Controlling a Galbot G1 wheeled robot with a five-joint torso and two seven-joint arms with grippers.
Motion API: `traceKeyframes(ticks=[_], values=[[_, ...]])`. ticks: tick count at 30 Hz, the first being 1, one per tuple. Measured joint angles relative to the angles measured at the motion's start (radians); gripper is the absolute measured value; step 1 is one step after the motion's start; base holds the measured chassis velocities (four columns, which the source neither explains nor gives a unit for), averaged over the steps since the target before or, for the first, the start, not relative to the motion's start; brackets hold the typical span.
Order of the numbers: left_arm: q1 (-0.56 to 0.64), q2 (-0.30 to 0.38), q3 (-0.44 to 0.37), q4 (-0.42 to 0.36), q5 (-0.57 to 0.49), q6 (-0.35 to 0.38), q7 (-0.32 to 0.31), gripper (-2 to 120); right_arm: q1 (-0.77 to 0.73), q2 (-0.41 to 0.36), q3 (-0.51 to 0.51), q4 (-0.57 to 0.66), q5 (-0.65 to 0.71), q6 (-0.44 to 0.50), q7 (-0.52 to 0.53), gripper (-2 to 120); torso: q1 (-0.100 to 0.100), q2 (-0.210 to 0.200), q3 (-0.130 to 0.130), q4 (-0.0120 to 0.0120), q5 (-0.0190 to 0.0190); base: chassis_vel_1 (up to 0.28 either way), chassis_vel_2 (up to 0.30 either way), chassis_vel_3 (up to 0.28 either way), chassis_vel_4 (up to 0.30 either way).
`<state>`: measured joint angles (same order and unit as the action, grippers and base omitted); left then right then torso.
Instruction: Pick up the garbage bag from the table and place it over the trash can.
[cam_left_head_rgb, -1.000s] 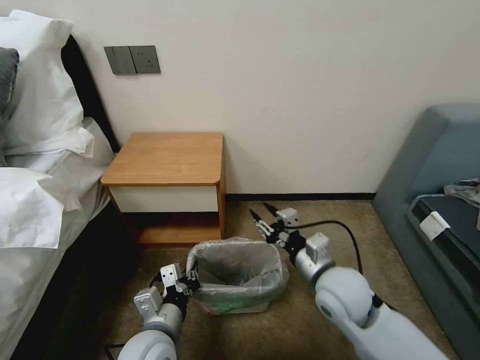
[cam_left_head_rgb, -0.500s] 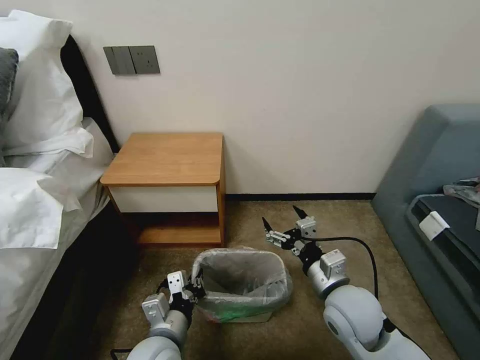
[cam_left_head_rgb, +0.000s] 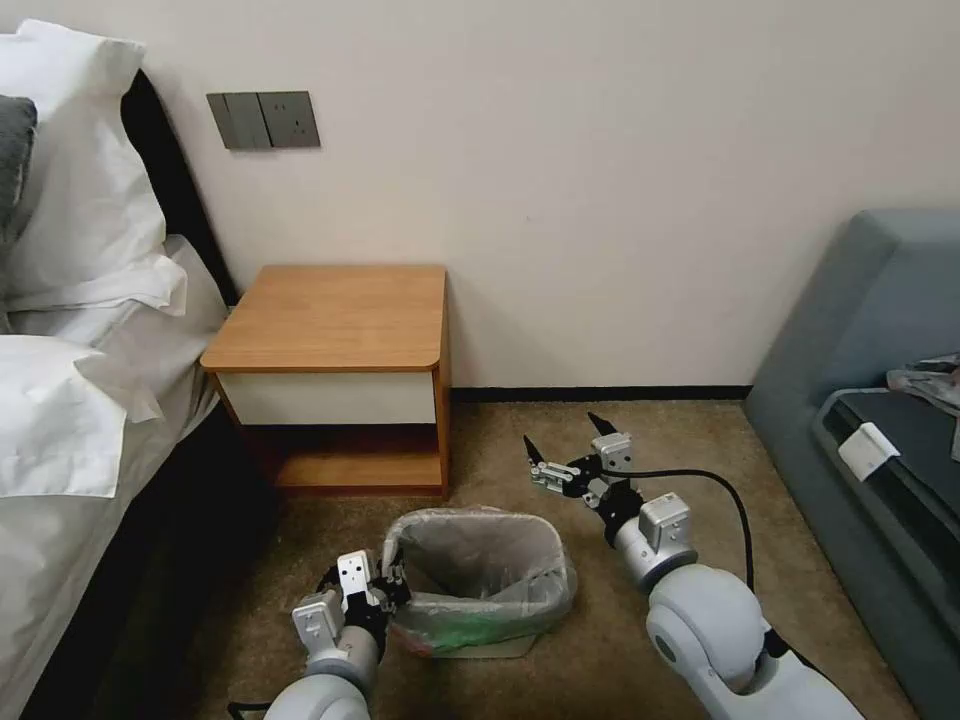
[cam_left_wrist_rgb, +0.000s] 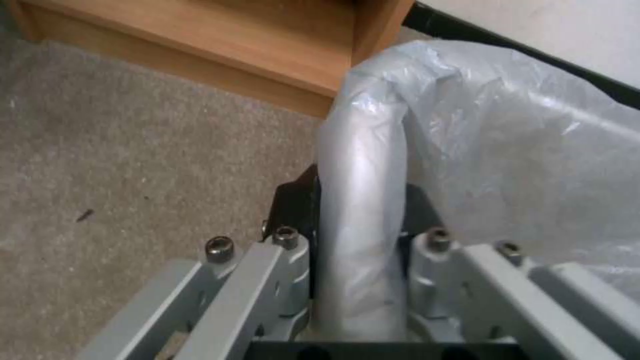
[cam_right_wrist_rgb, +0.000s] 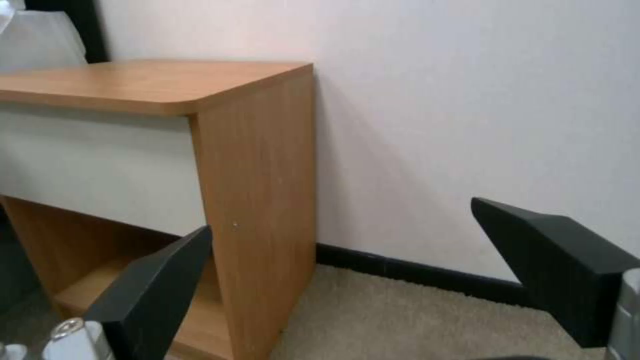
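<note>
Since half a second ago the right gripper (cam_left_head_rgb: 565, 448) has shifted to the right, hanging beyond the bin's far right corner with its black fingers (cam_right_wrist_rgb: 160, 285) spread wide and nothing between them, while the left arm has slid a touch to the right. The thin translucent grey garbage bag (cam_left_head_rgb: 500, 590) is draped over the small cream-white rectangular trash can (cam_left_head_rgb: 490, 645), its mouth facing up and stretched along the bin's longer, left-to-right side, with a green tint low on the front. The left gripper (cam_left_head_rgb: 385, 590) sits at the bin's left rim, opening its fingers around the bag-covered rim.

Just behind the bin stands the small light-brown wooden table (cam_left_head_rgb: 335, 315) with a white front panel and a lower shelf, its top bare, set against the cream wall (cam_left_head_rgb: 600, 180). A bed with white pillows (cam_left_head_rgb: 70, 200) lies to the left, a grey-blue upholstered seat (cam_left_head_rgb: 870, 330) to the right, and a grey switch and socket plate (cam_left_head_rgb: 265, 119) is on the wall. Everything rests on a beige-brown carpet (cam_left_head_rgb: 600, 660)
</note>
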<state>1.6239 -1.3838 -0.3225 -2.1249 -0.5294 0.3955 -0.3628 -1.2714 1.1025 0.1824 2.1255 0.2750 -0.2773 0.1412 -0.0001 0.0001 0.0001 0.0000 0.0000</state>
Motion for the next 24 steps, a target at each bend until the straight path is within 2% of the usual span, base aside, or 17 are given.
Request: traceKeyframes(ticks=[2,3,5,6,8,10,14,15,19,24], values=[[0.004,0.000,-0.001,-0.005,0.011,0.001,0.001,36,0.004,0.000,-0.002,0.000,0.001,-0.002,-0.001,100,0.000,0.000,0.000,0.0000,-0.0001,0.000,0.000,0.000,0.000],[0.004,0.000,-0.001,-0.005,0.011,0.001,0.001,36,0.004,0.000,-0.002,0.000,0.001,-0.002,-0.001,100,0.000,0.000,0.000,0.0000,-0.0001,0.000,0.000,0.000,0.000],[0.008,0.000,-0.003,-0.010,0.022,0.006,-0.008,48,0.007,0.000,-0.002,0.002,0.005,-0.004,0.000,100,0.000,0.000,0.000,0.0000,0.0000,0.000,0.000,0.000,0.000],[0.008,0.000,-0.003,-0.010,0.022,0.006,-0.008,48,0.007,0.000,-0.002,0.002,0.005,-0.004,0.000,100,0.000,0.000,0.000,0.0000,0.0000,0.000,0.000,0.000,0.000],[0.010,0.000,-0.005,-0.019,0.026,0.022,-0.025,58,0.007,0.000,-0.001,0.005,0.009,-0.005,0.001,100,0.000,0.000,0.000,0.0000,-0.0001,0.000,0.000,0.000,0.000],[0.011,0.000,-0.006,-0.022,0.028,0.026,-0.029,61,0.007,0.000,-0.001,0.006,0.011,-0.005,0.002,100,0.000,0.000,0.000,0.0000,-0.0001,0.000,0.000,0.000,0.000],[0.023,0.004,-0.023,-0.045,0.038,0.029,-0.036,81,0.003,-0.001,0.004,0.016,0.023,-0.006,0.007,100,0.000,0.000,0.000,0.0000,-0.0001,0.000,0.000,0.000,0.000],[0.023,0.004,-0.023,-0.045,0.038,0.029,-0.036,81,0.003,-0.001,0.004,0.016,0.023,-0.006,0.007,100,0.000,0.000,0.000,0.0000,-0.0001,0.000,0.000,0.000,0.000],[0.030,0.013,-0.047,-0.070,0.040,-0.026,-0.016,97,-0.013,0.007,0.024,0.002,0.038,0.004,0.008,100,0.000,0.000,0.000,0.0001,-0.0003,0.000,0.000,0.000,0.000],[0.030,0.014,-0.061,-0.098,0.085,-0.094,0.008,100,-0.053,0.021,0.058,-0.029,0.023,0.025,0.015,100,0.000,0.000,0.000,0.0000,0.0000,0.000,0.000,0.000,0.000]])
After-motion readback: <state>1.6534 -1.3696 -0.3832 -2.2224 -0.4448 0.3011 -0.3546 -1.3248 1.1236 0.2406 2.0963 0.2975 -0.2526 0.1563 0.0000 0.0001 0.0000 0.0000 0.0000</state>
